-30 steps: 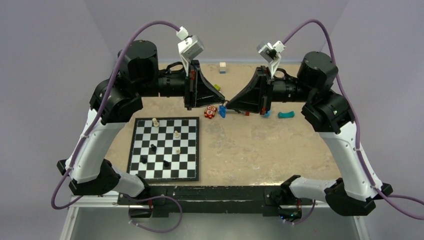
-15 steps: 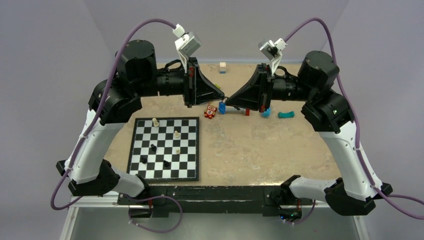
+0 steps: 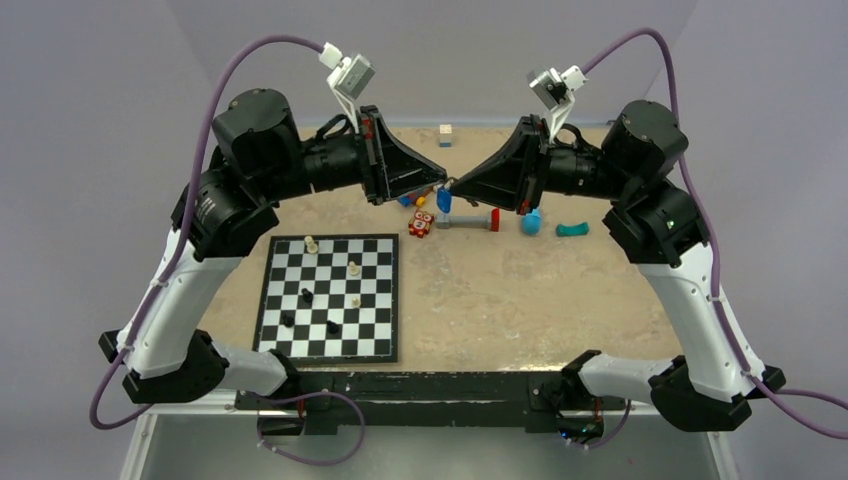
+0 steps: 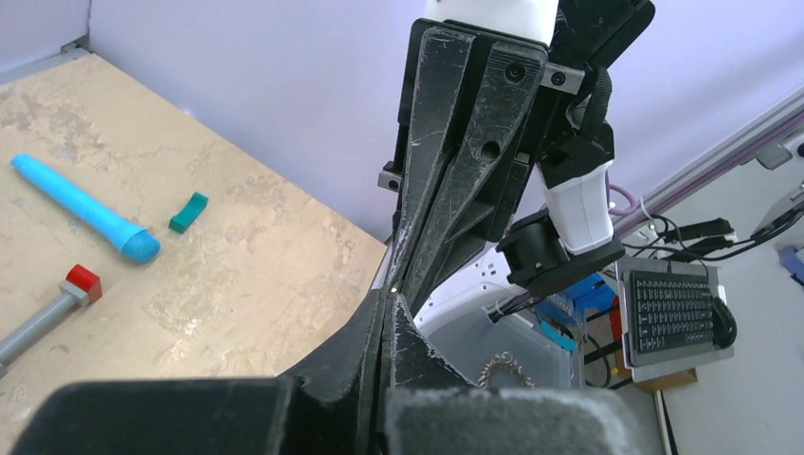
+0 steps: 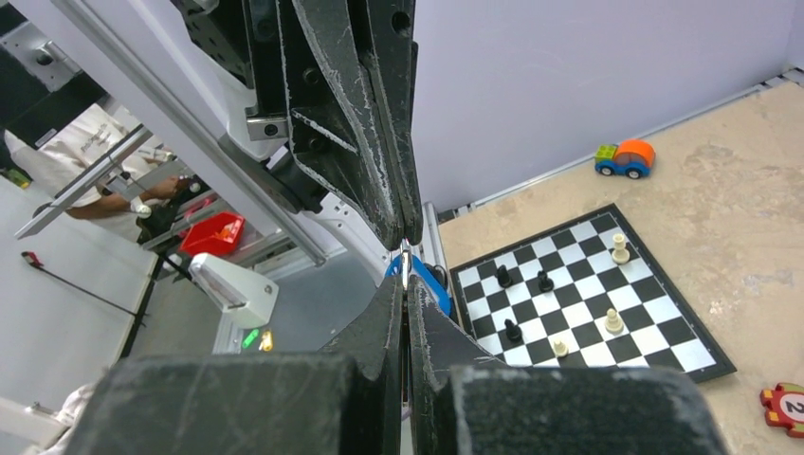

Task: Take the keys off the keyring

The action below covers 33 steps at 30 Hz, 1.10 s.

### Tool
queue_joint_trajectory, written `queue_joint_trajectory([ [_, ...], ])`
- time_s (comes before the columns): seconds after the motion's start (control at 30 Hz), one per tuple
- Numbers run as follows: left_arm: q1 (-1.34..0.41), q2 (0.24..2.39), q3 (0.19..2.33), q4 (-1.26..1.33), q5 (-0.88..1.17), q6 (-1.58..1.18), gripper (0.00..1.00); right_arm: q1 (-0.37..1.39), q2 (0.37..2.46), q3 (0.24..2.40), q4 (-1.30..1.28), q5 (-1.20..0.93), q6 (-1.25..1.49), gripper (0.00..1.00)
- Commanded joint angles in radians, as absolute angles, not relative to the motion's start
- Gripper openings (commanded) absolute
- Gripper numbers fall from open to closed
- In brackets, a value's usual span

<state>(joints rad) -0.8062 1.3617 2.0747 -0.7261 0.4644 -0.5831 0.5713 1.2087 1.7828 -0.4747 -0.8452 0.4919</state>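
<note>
Beyond the black-and-white chessboard (image 3: pixel 375 330) by the counter's near-left edge, the left gripper (image 3: pixel 439 185) and right gripper (image 3: pixel 452 185) met tip to tip, both jaws pressed shut. A thin silvery metal sliver (image 5: pixel 405 263) sat pinched in the right one, and the blue oblong plastic keyring tag (image 3: pixel 443 201) hung just beneath, toward the near edge.

Above the far half of the table (image 3: pixel 520 300), the left gripper (image 3: pixel 440 183) and right gripper (image 3: pixel 452 186) are meeting tip to tip, with the keyring (image 3: pixel 443 201) hanging just beneath them. Seen from above with the keyring as the dial's centre, a cube (image 3: pixel 445 135) is sitting at 12 o'clock by the far edge, a toy car (image 3: pixel 410 199) at 9, a tile (image 3: pixel 421 223) at 7 and a bar (image 3: pixel 468 221) at 4, while a cylinder (image 3: pixel 531 220) and, beyond it, a curved piece (image 3: pixel 573 229) are lying between 3 and 4. The chessboard (image 3: pixel 330 297) is lying well apart at 7 o'clock, toward the near edge, with chess pieces (image 3: pixel 354 268) standing on it.
</note>
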Motion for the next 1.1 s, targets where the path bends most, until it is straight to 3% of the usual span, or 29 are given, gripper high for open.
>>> queue_joint_trajectory([
  [0.0,-0.804,1.314,2.012,-0.595,0.455,-0.679,0.0,0.576,1.195,1.802,-0.386,-0.815,0.523,0.0],
  [0.33,-0.805,1.256,1.875,-0.42,0.432,-0.811,0.0,0.575,1.151,1.726,-0.287,-0.779,0.542,0.0],
  [0.73,-0.803,1.267,1.915,-0.507,0.431,-0.708,0.01,0.578,1.166,1.723,-0.285,-0.757,0.551,0.0],
  [0.8,-0.803,1.266,1.931,-0.536,0.433,-0.676,0.37,0.577,1.166,1.718,-0.287,-0.754,0.552,0.0],
  [0.87,-0.803,1.258,1.945,-0.569,0.415,-0.639,0.84,0.578,1.166,1.715,-0.294,-0.75,0.548,0.0],
  [0.9,-0.801,1.253,1.953,-0.59,0.403,-0.618,0.98,0.578,1.165,1.714,-0.301,-0.748,0.543,0.0],
  [1.07,-0.787,1.236,2.025,-0.691,0.378,-0.493,1.0,0.577,1.159,1.684,-0.331,-0.731,0.539,0.0],
])
